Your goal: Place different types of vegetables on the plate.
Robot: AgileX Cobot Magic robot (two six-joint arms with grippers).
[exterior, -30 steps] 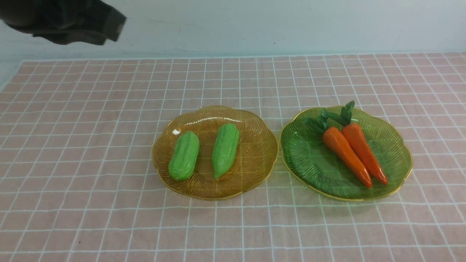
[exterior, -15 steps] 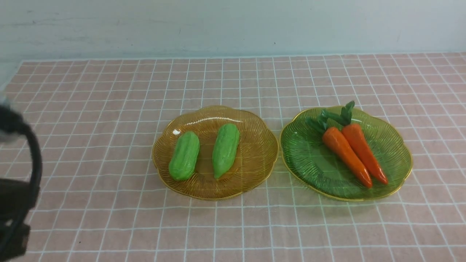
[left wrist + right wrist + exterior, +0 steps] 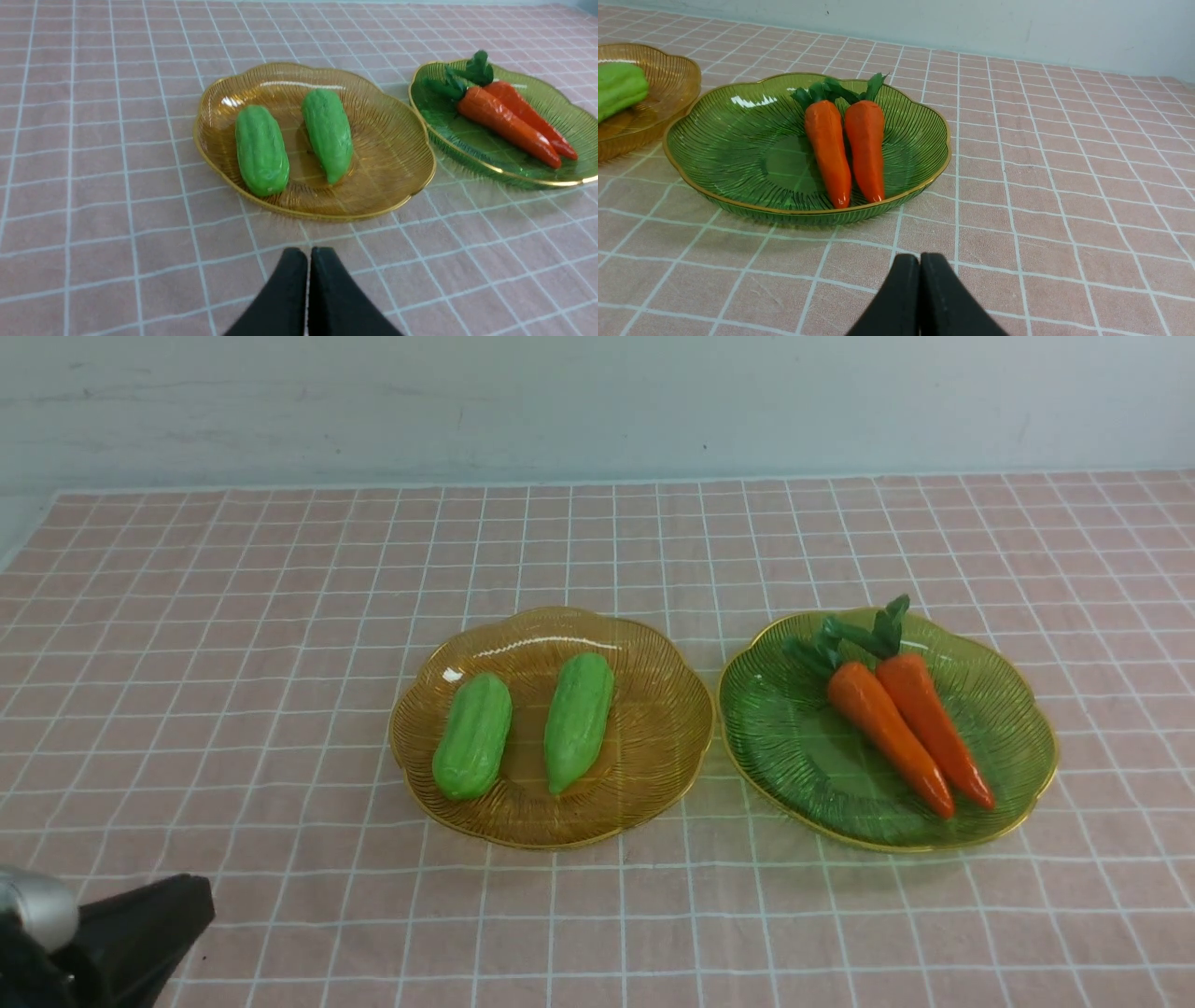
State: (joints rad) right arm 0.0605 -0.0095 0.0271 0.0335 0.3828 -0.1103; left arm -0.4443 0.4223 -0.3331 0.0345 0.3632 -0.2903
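Nearest, at the front view's lower left corner, part of the left arm (image 3: 112,938) shows, dark with a pale rounded piece, cut off by the frame edges; half a second ago it stood higher along that side, large and blurred, and a second ago a blurred dark shape filled the upper left corner instead. The left claw (image 3: 309,254) is partly in the front view, and its wrist view shows the tips brought together, only a thin dark seam between them, with nothing held. The right claw (image 3: 920,261) shows only in its own wrist view, likewise closed and empty; the rest of both claws is cut off there. Beyond them lies the desk (image 3: 448,933) with its pale grid. On it the amber plate (image 3: 653,784) holds two green gourds side by side, apart: the blunt gourd (image 3: 473,737) on the left and the pointed gourd (image 3: 579,719) to its right. Just beside it, on the right, the green plate (image 3: 794,756) holds two carrots, the left carrot (image 3: 887,733) alongside the right carrot (image 3: 934,728), their leafy tops overlapping so that it is hard to tell where one ends. The right wrist view cuts off the amber plate and shows only part of one gourd. Plates and vegetables lie as before. Farthest is the pale wall (image 3: 597,411).
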